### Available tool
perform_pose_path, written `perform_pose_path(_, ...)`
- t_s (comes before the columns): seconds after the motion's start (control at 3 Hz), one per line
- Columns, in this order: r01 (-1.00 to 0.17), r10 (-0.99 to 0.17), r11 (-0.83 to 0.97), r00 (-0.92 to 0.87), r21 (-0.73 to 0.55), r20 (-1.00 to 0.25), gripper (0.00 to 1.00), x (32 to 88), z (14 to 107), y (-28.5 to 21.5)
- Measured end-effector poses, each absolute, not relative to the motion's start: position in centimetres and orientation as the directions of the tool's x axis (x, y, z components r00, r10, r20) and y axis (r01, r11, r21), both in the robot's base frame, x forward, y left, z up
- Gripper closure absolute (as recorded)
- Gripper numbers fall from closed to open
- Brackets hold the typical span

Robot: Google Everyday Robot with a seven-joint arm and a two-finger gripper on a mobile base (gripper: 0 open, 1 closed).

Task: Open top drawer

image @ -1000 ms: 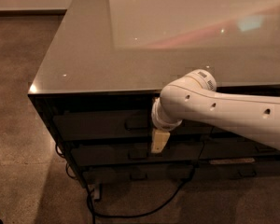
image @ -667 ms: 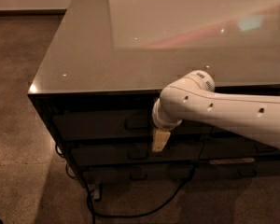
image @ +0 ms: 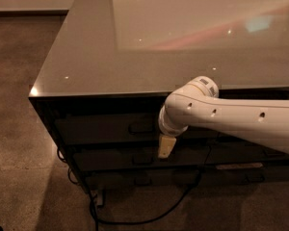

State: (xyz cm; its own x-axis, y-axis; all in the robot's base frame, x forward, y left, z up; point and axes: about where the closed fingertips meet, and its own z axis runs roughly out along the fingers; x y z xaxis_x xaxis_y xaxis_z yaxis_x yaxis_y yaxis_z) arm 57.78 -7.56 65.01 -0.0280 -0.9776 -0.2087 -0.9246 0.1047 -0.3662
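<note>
The top drawer [image: 106,128] is the uppermost of three dark fronts under the glossy counter top [image: 135,57]. Its front sits flush with the others, with a small rectangular handle [image: 141,127] at its centre. My white arm [image: 241,121] reaches in from the right. My gripper [image: 165,146] hangs down from the wrist in front of the drawer stack, just right of the top handle and slightly below it, over the gap between the top and second fronts. It holds nothing that I can see.
The second drawer front [image: 111,159] and third drawer front [image: 125,181] lie below. A black cable [image: 149,218] loops on the speckled floor [image: 24,167] under the stack. The counter's left corner [image: 33,94] juts toward me.
</note>
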Motion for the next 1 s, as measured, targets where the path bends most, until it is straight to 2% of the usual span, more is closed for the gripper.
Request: perform_pose_path(1.0,-0.941,-0.983,0.095,-0.036,-0.326,-0.183,0.0,58.6,62.3,-7.2)
